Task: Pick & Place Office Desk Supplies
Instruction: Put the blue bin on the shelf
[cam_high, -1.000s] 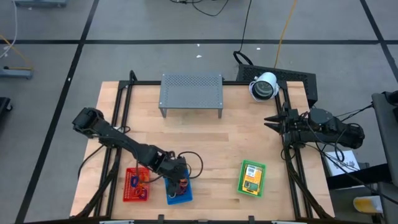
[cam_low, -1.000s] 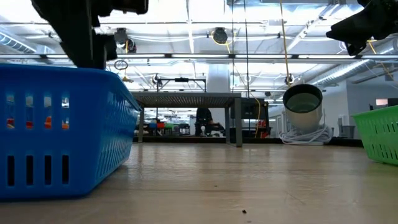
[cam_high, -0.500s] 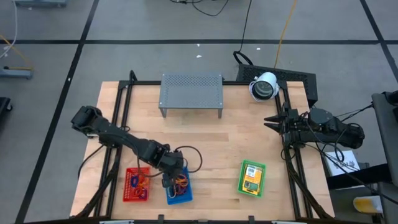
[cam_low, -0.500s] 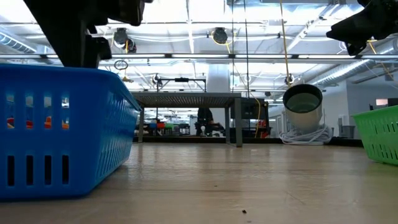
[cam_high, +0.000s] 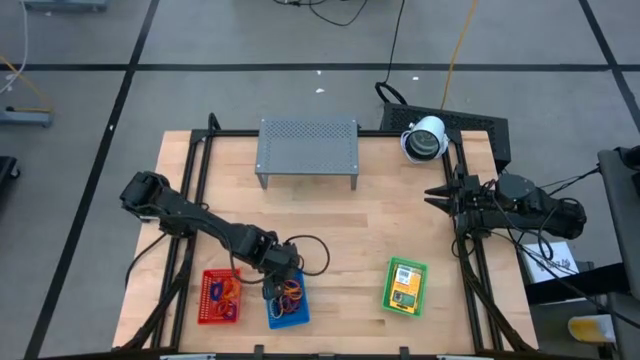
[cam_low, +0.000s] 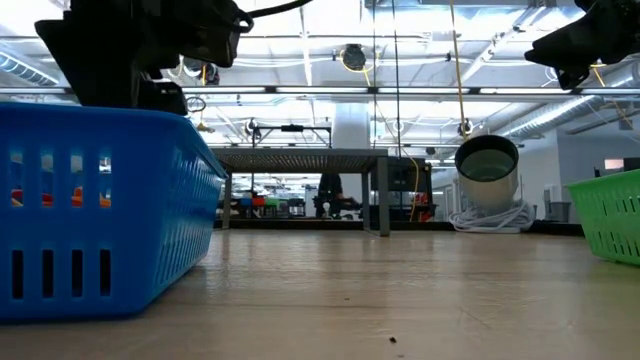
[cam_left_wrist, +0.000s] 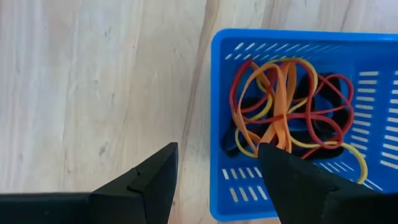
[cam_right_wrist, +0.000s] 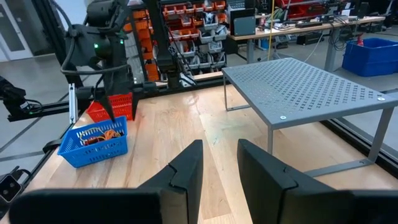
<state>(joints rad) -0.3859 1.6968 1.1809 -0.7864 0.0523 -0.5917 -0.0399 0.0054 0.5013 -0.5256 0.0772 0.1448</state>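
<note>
The left gripper (cam_high: 277, 283) hangs open and empty over the blue basket (cam_high: 288, 309) at the table's (cam_high: 340, 230) front edge, where red, orange and yellow rubber bands (cam_left_wrist: 286, 106) lie tangled inside. The red basket (cam_high: 219, 297) sits just beside it. The right gripper (cam_high: 437, 197) waits open and empty at the right edge.

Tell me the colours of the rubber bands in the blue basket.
Rubber bands: red, orange and yellow, tangled together. The left wrist view shows them best.

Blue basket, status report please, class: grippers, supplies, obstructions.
Left gripper over blue basket, jaws open, empty. Rubber bands inside basket. Right gripper parked at table edge, open. Nothing obstructing.
</note>
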